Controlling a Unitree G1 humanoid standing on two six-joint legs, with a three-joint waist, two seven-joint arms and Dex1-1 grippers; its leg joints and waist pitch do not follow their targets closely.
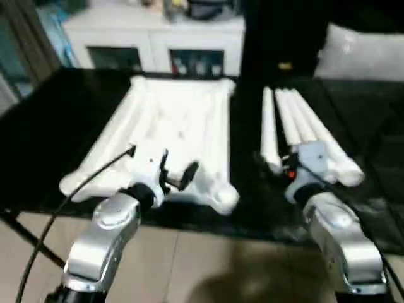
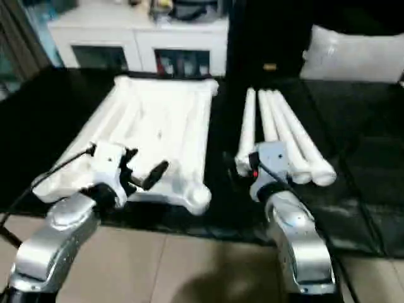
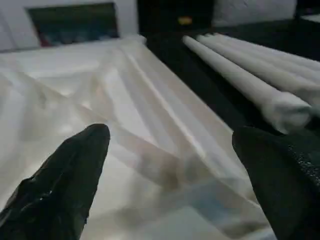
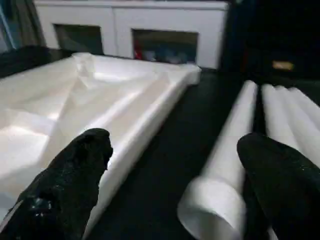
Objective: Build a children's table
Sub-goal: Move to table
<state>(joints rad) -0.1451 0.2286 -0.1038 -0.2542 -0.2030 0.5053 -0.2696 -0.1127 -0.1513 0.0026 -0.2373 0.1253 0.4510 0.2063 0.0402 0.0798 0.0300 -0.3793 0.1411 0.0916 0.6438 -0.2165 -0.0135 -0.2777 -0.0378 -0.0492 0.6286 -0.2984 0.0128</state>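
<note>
The white tabletop (image 1: 180, 120) lies upside down on the black surface, ribs up, with a round socket at its near right corner (image 1: 222, 197). Several white legs (image 1: 303, 129) lie side by side to its right. My left gripper (image 1: 177, 168) hovers open over the tabletop's near edge; in the left wrist view its black fingers (image 3: 65, 175) spread above the ribs with nothing between them. My right gripper (image 4: 175, 155) stands open just before the near ends of the legs. The flared end of the leftmost leg (image 4: 215, 205) lies low between its fingers, untouched.
A white cabinet with glass doors (image 1: 158, 44) stands behind the black surface (image 1: 44, 126). A white bag or cushion (image 1: 363, 50) sits at the back right. A black cable (image 1: 44, 221) runs from my left wrist. Tiled floor (image 1: 202, 265) lies below the near edge.
</note>
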